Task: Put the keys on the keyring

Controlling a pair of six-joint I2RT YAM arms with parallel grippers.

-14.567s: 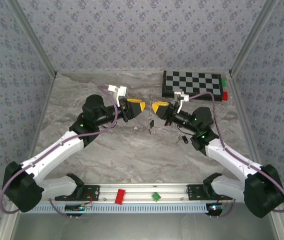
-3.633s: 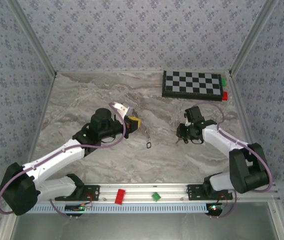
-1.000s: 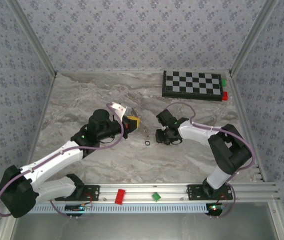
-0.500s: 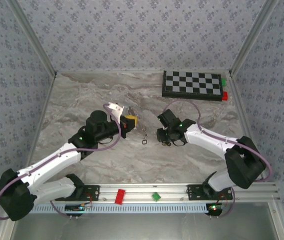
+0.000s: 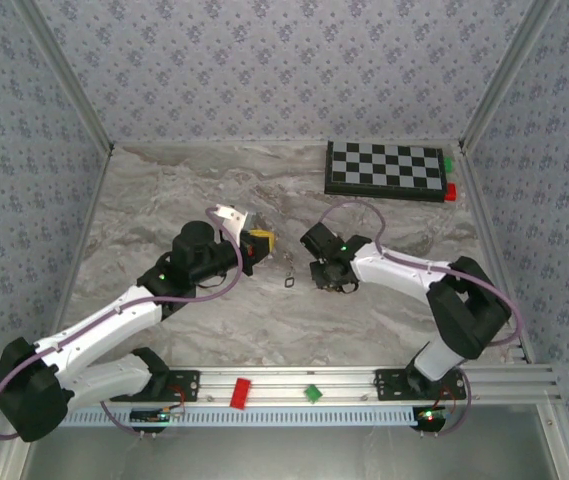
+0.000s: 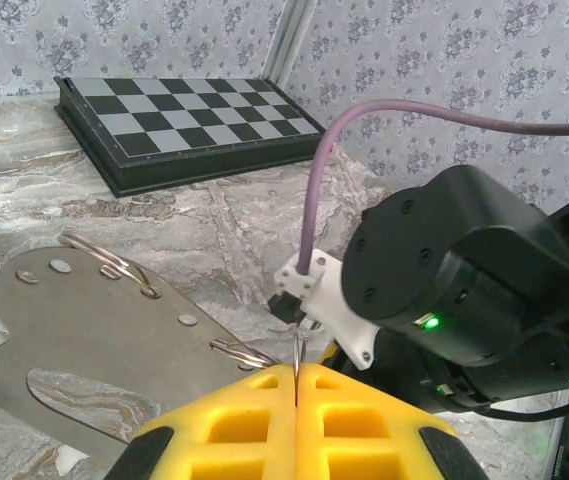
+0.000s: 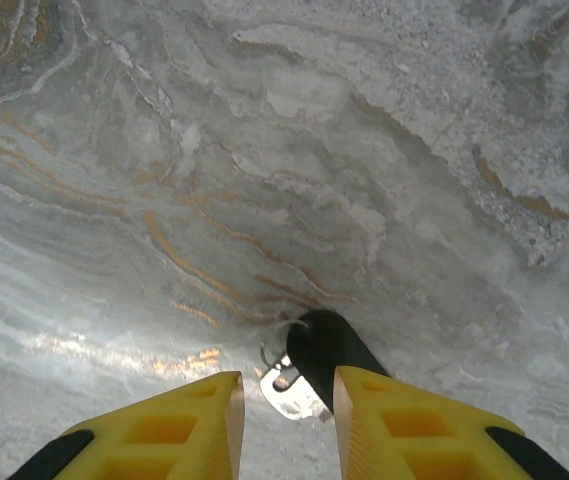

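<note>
At mid-table, above the grey marble tabletop (image 7: pixel 264 150), my left gripper (image 6: pixel 295 372) is pinched fully together on the thin pale metal keyring (image 6: pixel 295 348). I judge this steadies it for threading. My right gripper (image 7: pixel 286 378) stands narrowly apart astride a small black-headed key with a short metal blade (image 7: pixel 322 345), lying flat and not visibly clamped.

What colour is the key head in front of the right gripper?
Black key head, clearest in the right wrist view.
</note>
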